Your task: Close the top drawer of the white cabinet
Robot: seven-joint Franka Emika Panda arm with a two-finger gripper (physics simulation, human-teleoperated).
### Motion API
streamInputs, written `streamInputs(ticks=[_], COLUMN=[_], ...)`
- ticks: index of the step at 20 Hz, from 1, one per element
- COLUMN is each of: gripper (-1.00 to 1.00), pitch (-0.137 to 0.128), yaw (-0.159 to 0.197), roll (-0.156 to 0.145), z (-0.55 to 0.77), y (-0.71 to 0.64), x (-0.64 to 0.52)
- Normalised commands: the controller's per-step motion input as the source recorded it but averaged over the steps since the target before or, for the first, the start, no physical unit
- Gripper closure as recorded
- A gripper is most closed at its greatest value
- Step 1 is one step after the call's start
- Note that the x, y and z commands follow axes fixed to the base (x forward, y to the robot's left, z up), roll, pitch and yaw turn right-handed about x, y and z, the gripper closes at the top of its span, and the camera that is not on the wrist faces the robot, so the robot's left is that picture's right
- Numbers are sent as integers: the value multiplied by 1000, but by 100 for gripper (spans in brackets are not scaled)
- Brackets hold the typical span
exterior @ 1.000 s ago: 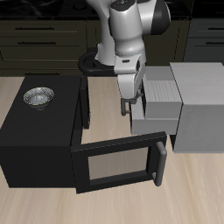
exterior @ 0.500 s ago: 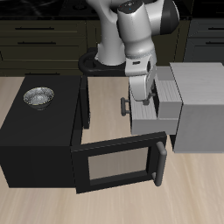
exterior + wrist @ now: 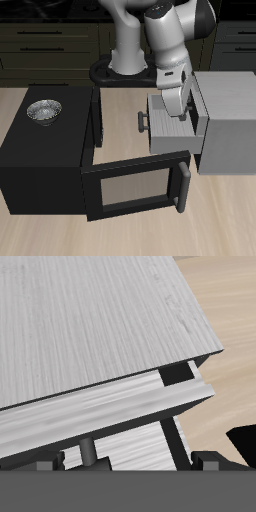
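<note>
One drawer matters: the top drawer [image 3: 167, 121] sticks partly out of the white cabinet [image 3: 232, 122], just to the right of my pincer [image 3: 176, 113], handle [image 3: 144, 122] on its side away from the cabinet; finger spread I cannot tell.

The exterior view looks down from in front of and above the tabletop [image 3: 40, 235], facing the robot's base at the back, far enough off to take in the white cabinet [image 3: 232, 120], the black box [image 3: 45, 160] with its open door, and the dark cabinets behind. The wrist view rides on the arm, very close over the white cabinet [image 3: 90, 316], looking down along its top and the top drawer [image 3: 110, 411]. Both views share that cabinet, drawer [image 3: 172, 130] and some bare tabletop [image 3: 230, 336].
</note>
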Motion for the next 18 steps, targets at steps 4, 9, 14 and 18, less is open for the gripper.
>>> streamInputs(ticks=[4, 9, 14, 18], gripper=[-100, -100, -100, -100], pitch=[-57, -20, -9, 2], yaw=[-8, 4, -6, 12], roll=[68, 74, 3, -8], z=[-66, -124, -24, -50], y=[301, 285, 5, -71], x=[-32, -73, -8, -36])
